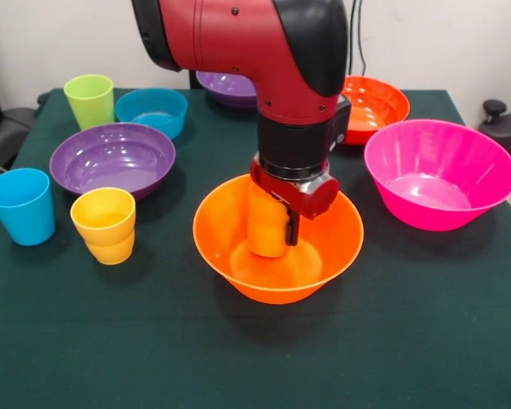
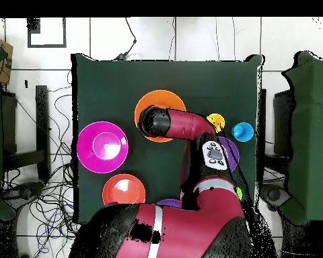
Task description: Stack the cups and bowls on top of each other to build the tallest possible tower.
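My gripper (image 1: pixel 274 232) is down inside the wide orange bowl (image 1: pixel 328 256) at the table's middle, shut on the small orange cup (image 1: pixel 265 226). The cup hangs just over or on the bowl's floor; I cannot tell whether they touch. Both purple bowls stand apart from this pile: one at the left (image 1: pixel 112 158), one at the back behind the arm (image 1: pixel 226 85). The yellow cup (image 1: pixel 105 224), blue cup (image 1: pixel 21 204), lime green cup (image 1: pixel 90 100) and small blue bowl (image 1: pixel 152 111) stand at the left. In the overhead view the arm hides the gripper over the orange bowl (image 2: pixel 169 101).
The wide pink bowl (image 1: pixel 440 173) stands right of the orange bowl and the red-orange bowl (image 1: pixel 375 104) behind it. The overhead view shows the pink bowl (image 2: pixel 102 146), red-orange bowl (image 2: pixel 124 189), yellow cup (image 2: pixel 216 121) and blue cup (image 2: pixel 243 132).
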Tool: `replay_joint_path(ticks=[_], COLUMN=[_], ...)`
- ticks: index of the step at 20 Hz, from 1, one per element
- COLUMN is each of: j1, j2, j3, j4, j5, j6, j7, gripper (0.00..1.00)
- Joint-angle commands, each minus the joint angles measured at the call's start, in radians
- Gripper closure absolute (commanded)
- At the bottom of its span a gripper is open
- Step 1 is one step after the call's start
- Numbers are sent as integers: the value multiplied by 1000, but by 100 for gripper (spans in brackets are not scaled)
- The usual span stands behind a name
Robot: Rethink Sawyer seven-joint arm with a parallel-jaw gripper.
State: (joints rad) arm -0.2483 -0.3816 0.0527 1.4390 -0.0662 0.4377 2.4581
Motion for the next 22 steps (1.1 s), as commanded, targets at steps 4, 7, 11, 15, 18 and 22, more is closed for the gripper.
replay_joint_path(ticks=[4,7,11,15,18,22], j1=[-65,-89,-99,-68,-52,-17], j2=[47,72,111,133,135,121], j3=[28,33,42,29,24,20], j4=[67,62,33,4,-4,-1], j5=[-63,-71,-66,-48,-39,-21], j6=[-88,-108,-121,-123,-119,-107], j7=[-9,-20,-21,12,26,53], gripper=[100,100,100,100,100,100])
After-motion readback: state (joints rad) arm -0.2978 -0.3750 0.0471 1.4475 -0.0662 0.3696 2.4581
